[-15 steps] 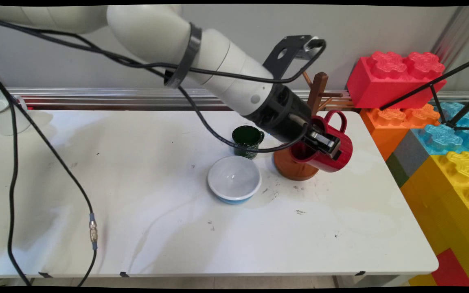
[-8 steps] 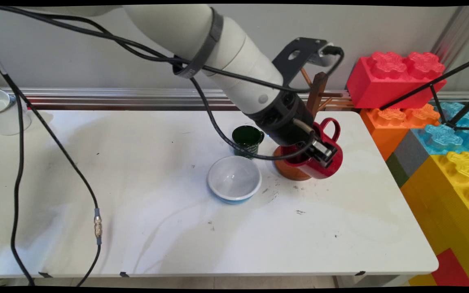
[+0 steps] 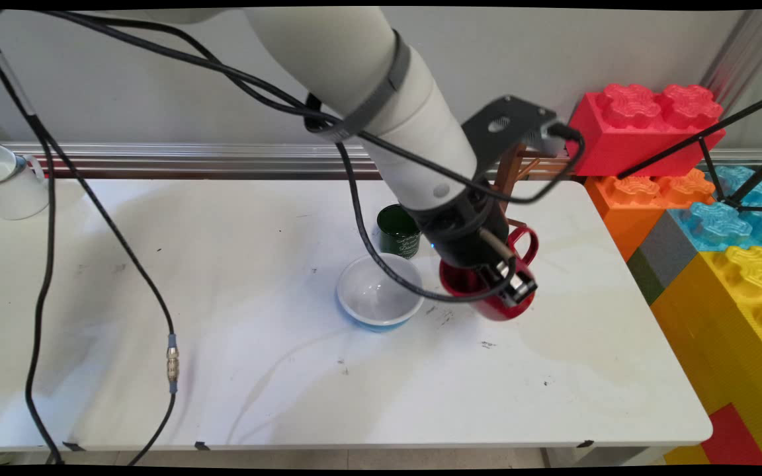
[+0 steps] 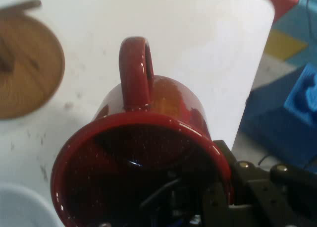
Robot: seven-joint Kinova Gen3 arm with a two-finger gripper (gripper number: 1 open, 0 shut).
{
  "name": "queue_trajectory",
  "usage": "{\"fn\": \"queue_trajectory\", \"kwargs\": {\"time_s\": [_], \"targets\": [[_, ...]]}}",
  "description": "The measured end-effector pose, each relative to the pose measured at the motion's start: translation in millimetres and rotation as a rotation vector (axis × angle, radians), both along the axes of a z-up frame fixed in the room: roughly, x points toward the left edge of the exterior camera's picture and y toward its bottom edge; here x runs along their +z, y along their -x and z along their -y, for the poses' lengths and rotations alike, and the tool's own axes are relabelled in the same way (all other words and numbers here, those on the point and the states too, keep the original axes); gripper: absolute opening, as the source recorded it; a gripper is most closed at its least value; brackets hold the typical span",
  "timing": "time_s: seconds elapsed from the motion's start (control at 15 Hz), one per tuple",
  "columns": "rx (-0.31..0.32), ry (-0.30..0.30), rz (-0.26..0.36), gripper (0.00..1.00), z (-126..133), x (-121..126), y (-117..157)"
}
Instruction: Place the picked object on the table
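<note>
My gripper (image 3: 517, 287) is shut on the rim of a red mug (image 3: 483, 295), one finger inside it and one outside. The mug is tilted, its handle (image 3: 527, 242) pointing to the far side, and it hangs low over the table just right of a white bowl with a blue outside (image 3: 380, 291). In the hand view the red mug (image 4: 148, 152) fills the middle, with the gripper (image 4: 218, 199) at its lower right rim. A wooden mug tree (image 3: 510, 169) stands behind the arm; its round base (image 4: 25, 68) shows at the hand view's upper left.
A dark green mug (image 3: 397, 231) stands behind the bowl. A white mug (image 3: 5, 180) sits at the table's far left. Large red, orange, blue and yellow toy blocks (image 3: 718, 218) are stacked along the right edge. Black cables (image 3: 43, 264) hang over the left half.
The gripper has carried the red mug away from the mug tree's base, toward the near side and lower, ending beside the bowl. The mug has turned more upright.
</note>
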State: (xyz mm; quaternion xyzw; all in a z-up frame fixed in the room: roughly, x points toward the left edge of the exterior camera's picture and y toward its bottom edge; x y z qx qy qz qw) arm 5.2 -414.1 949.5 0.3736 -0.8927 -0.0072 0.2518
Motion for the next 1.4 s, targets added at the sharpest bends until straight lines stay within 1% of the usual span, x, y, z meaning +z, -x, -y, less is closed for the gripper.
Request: {"fn": "queue_trajectory", "kwargs": {"time_s": [0.13,0.27,0.47,0.67,0.93,1.4], "targets": [[-0.009,-0.010,0.052,0.00,-2,-4,8],[-0.012,-0.018,0.090,0.00,-3,-9,13],[-0.008,-0.038,0.161,0.00,-2,-19,25],[-0.011,-0.047,0.200,0.00,1,-27,33],[-0.019,-0.064,0.257,0.00,8,-43,48],[-0.007,-0.095,0.310,0.00,20,-65,69]]}}
